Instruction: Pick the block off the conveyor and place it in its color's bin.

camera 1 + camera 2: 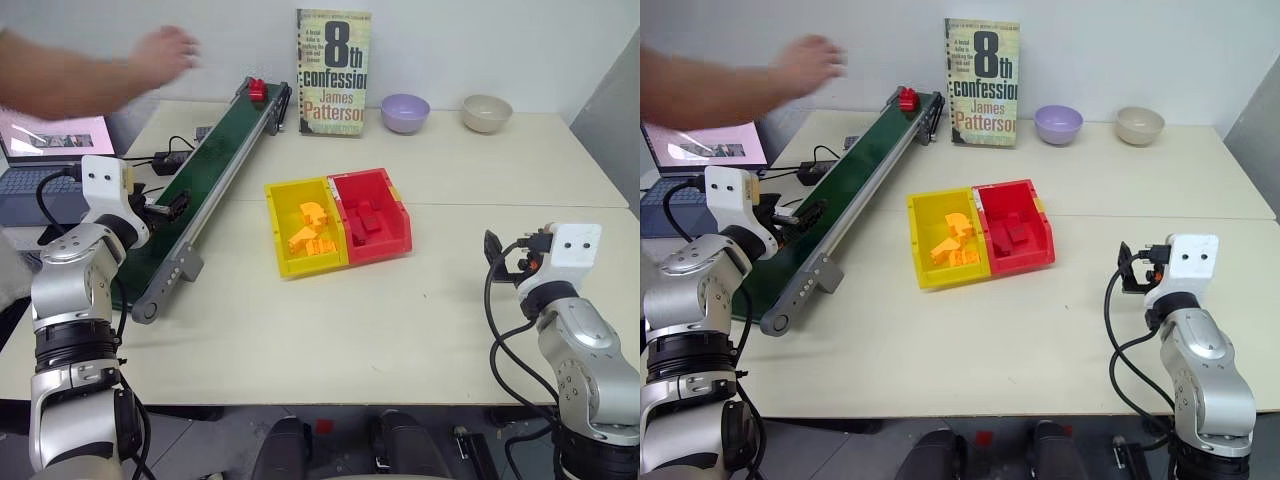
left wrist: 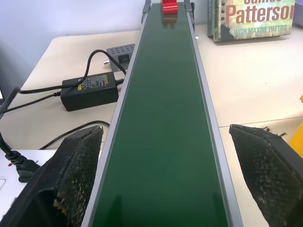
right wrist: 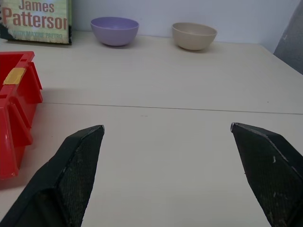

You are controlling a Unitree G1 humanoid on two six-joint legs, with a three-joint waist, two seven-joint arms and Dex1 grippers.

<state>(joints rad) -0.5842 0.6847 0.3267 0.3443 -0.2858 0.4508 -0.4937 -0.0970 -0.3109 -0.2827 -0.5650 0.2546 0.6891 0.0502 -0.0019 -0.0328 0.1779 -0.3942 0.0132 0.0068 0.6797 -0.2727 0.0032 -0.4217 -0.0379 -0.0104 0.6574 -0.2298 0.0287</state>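
Pale desk all around, white wall behind, so nothing cluttered is being dealt with, lol.

Biggest risk, as judged from here: the block sits at the far end of the conveyor, well ahead of the left hand, and if the belt is running, the pinch could be timed badly and the brick knocked off the edge or clipped by one finger only. It's small and studded, so it could also be twisted out of a sloppy grip. A person's hand is seen hovering near that same far end, so a collision can't be ruled out if a reach is made too early.

Left hand: fingers spread as wide as they go, nothing held, nothing touched; it's poised low over the near stretch of the belt, one finger to either side of it. A power brick and cables lie just off to its left side.

Right hand: also spread wide and empty, held above bare desk. The bin is ahead of it and off to its left, joined to the yellow bin, with red pieces already inside. Further ahead, a purple bowl, a beige bowl and a propped-up book can be made out.
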